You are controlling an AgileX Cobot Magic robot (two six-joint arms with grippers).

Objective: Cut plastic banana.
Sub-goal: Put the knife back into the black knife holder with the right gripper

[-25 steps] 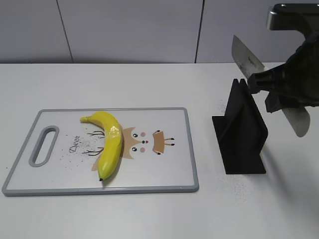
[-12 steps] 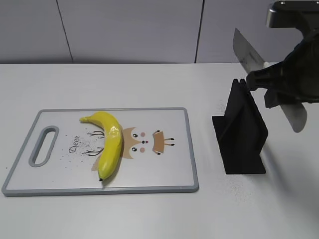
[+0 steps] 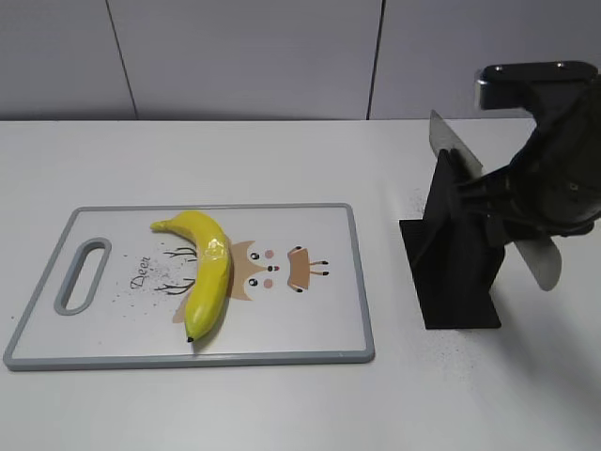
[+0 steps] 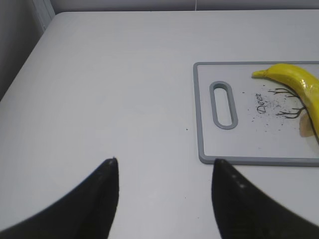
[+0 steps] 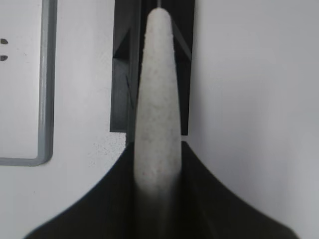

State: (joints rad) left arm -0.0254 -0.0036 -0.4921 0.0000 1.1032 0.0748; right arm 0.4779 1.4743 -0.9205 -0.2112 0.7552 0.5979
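Right gripper dropped lower — clamped on knife; left gripper apart.

Right claw lowered knife toward stand.

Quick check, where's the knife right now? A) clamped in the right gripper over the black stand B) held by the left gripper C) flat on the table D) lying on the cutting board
A: the right gripper is shut on the knife, above the black stand; the left gripper is open and empty, and only the plastic banana lies on the cutting board.
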